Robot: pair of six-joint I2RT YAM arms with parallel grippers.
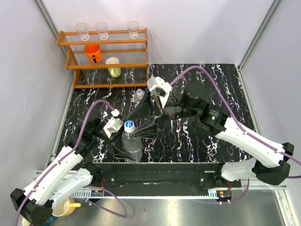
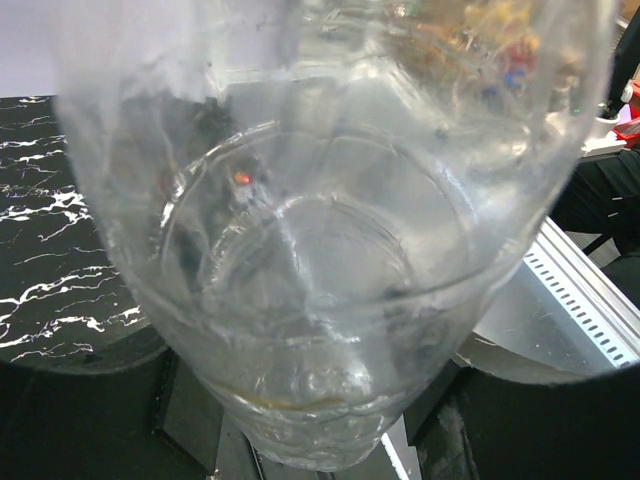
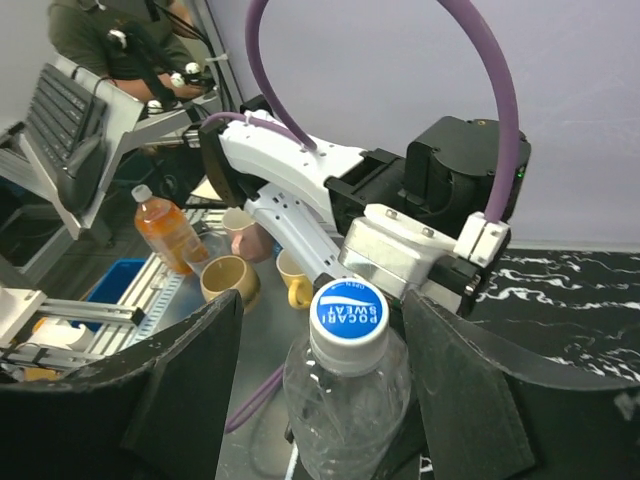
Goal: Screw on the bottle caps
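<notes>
- Clear plastic bottle is over the near-left part of the black marbled table, roughly upright. Its long axis runs up from the base to the neck and leans a little toward the right arm.
- The left gripper clamps the bottle low on its body. In the left wrist view the wall fills the frame, with a dark finger pressed in at each side.
- The blue-topped cap sits on the neck, its printed face turned almost straight at the right wrist camera. I cannot tell how far it is threaded on.
- The right gripper is the nearer one to the cap. Its jaws are apart, one on each side of the cap, with a gap showing on both sides, so nothing is gripped yet.
- The cap lies straight ahead of the right jaws and centred between them, and the neck axis is steeply across the gripper's own approach line.
- The right arm reaches in from the right with the forearm low and the wrist bent toward the bottle. The left arm comes up from the near-left corner.
- Judged from this, the next move is to close squarely on the cap and twist about the neck axis. A skewed grip could tip the cap.
</notes>
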